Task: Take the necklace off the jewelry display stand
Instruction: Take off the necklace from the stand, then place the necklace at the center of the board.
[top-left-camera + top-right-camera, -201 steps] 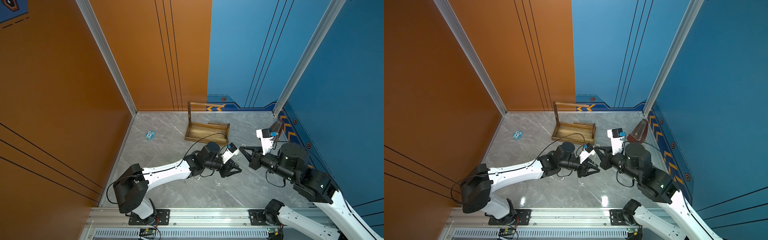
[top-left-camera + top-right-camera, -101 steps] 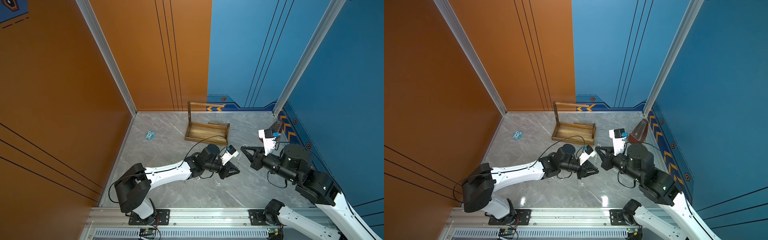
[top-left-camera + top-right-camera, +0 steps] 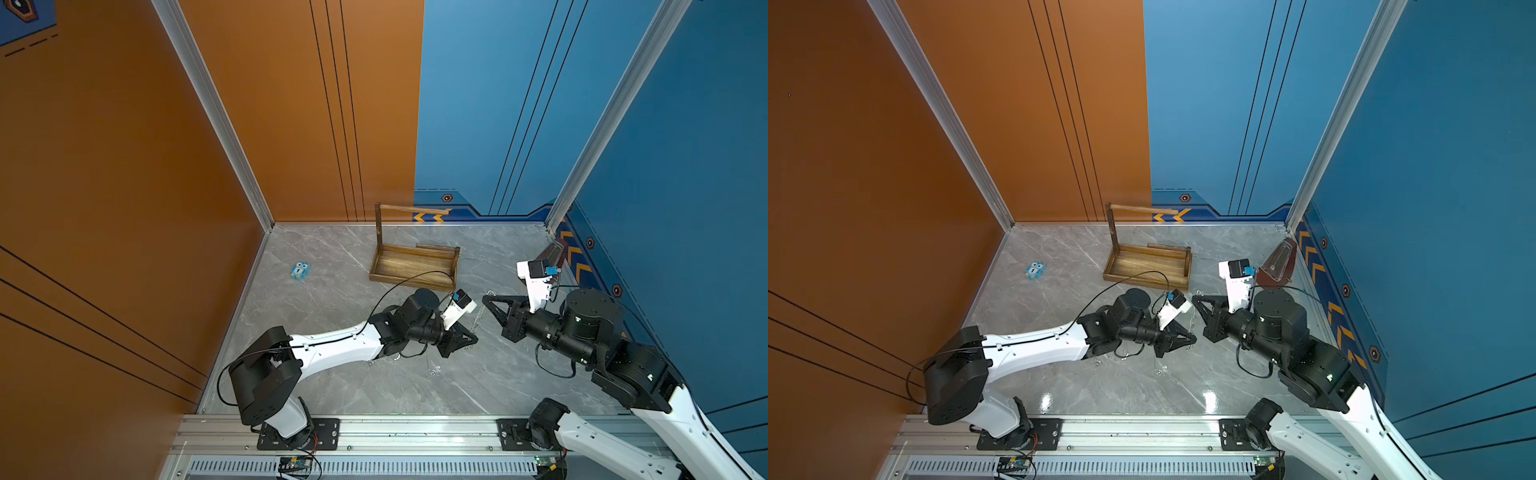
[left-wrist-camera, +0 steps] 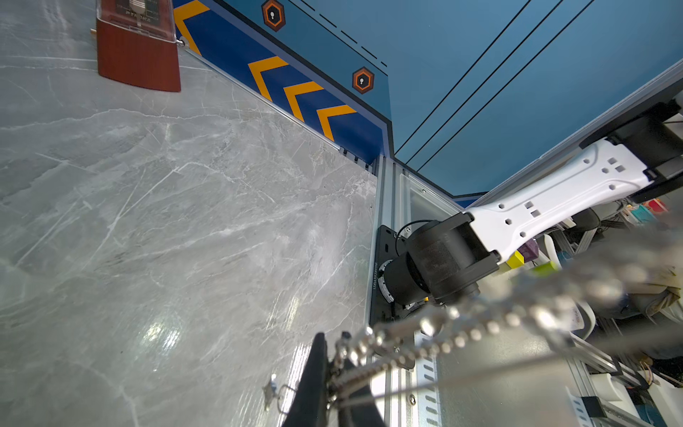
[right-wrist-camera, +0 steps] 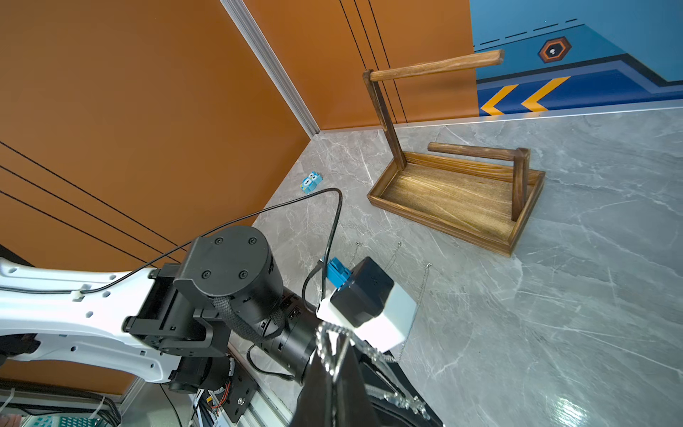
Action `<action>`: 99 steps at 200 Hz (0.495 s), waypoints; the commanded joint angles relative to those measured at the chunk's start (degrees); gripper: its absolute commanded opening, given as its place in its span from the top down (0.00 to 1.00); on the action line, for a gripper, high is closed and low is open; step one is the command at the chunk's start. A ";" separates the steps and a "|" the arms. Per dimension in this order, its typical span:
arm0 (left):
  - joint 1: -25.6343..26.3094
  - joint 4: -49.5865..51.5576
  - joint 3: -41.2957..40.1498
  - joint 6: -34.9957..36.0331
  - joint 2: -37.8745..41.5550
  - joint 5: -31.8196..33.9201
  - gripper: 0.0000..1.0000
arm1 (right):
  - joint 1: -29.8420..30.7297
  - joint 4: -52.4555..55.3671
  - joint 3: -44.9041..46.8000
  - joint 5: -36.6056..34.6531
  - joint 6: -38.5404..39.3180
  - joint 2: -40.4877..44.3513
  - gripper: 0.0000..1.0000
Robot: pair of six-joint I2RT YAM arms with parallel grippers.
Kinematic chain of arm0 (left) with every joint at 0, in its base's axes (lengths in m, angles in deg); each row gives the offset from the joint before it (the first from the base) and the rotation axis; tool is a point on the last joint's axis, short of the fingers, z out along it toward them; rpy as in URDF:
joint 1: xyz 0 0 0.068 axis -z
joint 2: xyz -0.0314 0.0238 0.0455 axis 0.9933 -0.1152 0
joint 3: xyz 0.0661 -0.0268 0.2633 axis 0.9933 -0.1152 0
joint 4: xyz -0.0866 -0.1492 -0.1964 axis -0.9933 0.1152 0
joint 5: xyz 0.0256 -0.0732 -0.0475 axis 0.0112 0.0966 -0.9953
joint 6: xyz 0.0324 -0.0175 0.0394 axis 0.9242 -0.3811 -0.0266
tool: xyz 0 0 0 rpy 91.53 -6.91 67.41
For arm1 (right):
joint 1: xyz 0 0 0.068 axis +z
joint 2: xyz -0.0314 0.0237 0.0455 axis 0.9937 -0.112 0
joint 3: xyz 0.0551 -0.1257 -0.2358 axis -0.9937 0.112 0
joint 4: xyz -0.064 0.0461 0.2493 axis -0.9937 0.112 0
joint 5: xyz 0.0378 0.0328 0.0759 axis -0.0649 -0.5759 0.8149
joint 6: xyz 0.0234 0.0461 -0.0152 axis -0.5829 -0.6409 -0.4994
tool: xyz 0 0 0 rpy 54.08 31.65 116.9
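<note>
Necklace (image 4: 425, 327) strung between left tool (image 3: 473, 338) and right tool (image 3: 485, 297), both pinching it, stand (image 3: 407, 264) well apart

Bright, even light (glare on floor (image 3: 1209, 402))

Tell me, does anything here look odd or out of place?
Yes: the necklace is off the jewelry display stand, strung between the left gripper and right gripper, both pinching it. A few silvery bits lie loose on the table.
</note>
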 commanded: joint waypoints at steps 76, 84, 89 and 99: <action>2.34 -0.66 -3.80 -4.89 1.46 4.35 0.99 | -0.23 2.53 1.84 -4.60 -1.33 -0.73 1.00; 2.75 -0.61 -4.12 -5.10 1.50 4.78 0.99 | -0.26 2.67 1.95 -4.59 -1.33 -1.10 1.00; 3.02 -0.66 -4.28 -5.24 1.50 5.13 0.99 | -0.26 2.84 1.96 -4.63 -1.33 -1.32 1.00; 3.60 -0.61 -4.56 -5.59 1.47 6.08 0.99 | -0.26 3.19 2.15 -4.77 -1.33 -1.83 1.00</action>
